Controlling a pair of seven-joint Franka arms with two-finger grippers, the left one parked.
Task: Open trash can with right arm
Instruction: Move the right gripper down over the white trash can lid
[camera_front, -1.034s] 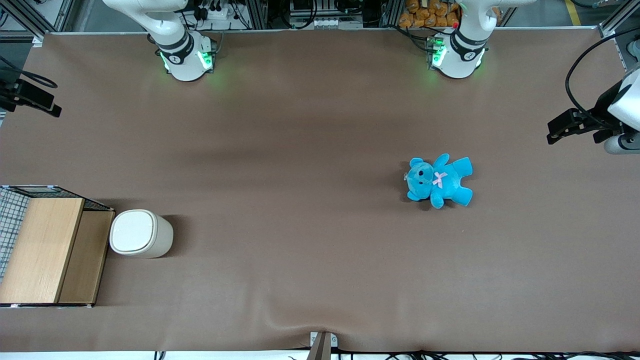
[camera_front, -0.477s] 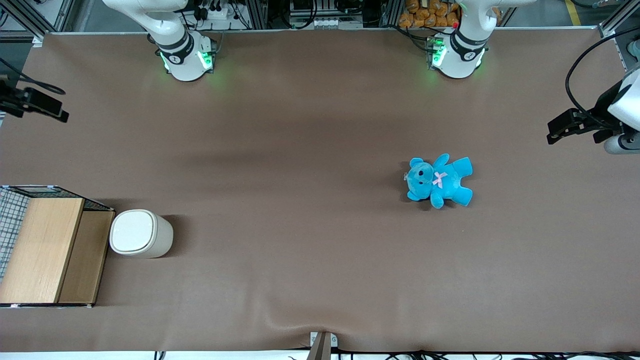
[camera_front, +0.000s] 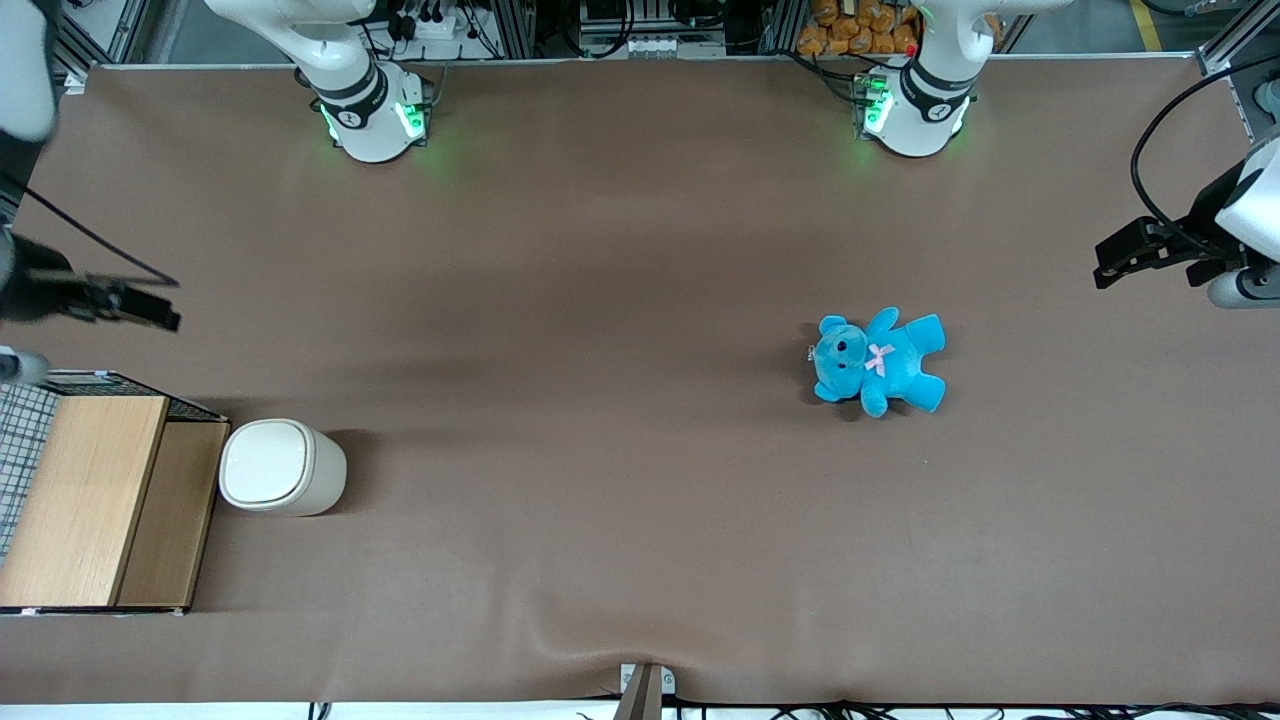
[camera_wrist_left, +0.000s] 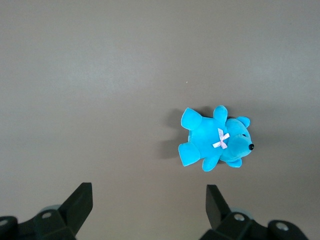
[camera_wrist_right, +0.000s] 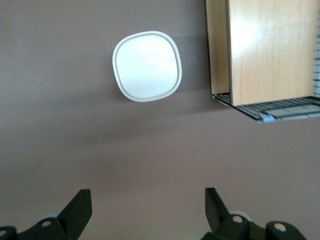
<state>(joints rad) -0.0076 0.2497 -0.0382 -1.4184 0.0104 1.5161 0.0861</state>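
The trash can (camera_front: 280, 467) is a small cream-white bin with its flat white lid shut. It stands on the brown table right beside the wooden box, toward the working arm's end. The right wrist view shows its lid (camera_wrist_right: 146, 66) from above. My right arm's gripper (camera_front: 150, 308) hangs above the table, farther from the front camera than the trash can and apart from it. In the right wrist view the gripper (camera_wrist_right: 148, 200) is open and empty, its two black fingers wide apart over bare table.
A wooden box with wire mesh (camera_front: 95, 490) stands against the trash can at the table's end and shows in the right wrist view (camera_wrist_right: 265, 50). A blue teddy bear (camera_front: 880, 360) lies toward the parked arm's end, seen also in the left wrist view (camera_wrist_left: 216, 139).
My right gripper has moved nearer to the front camera and closer to the trash can, reaching further in over the table. The trash can and the teddy bear have not moved.
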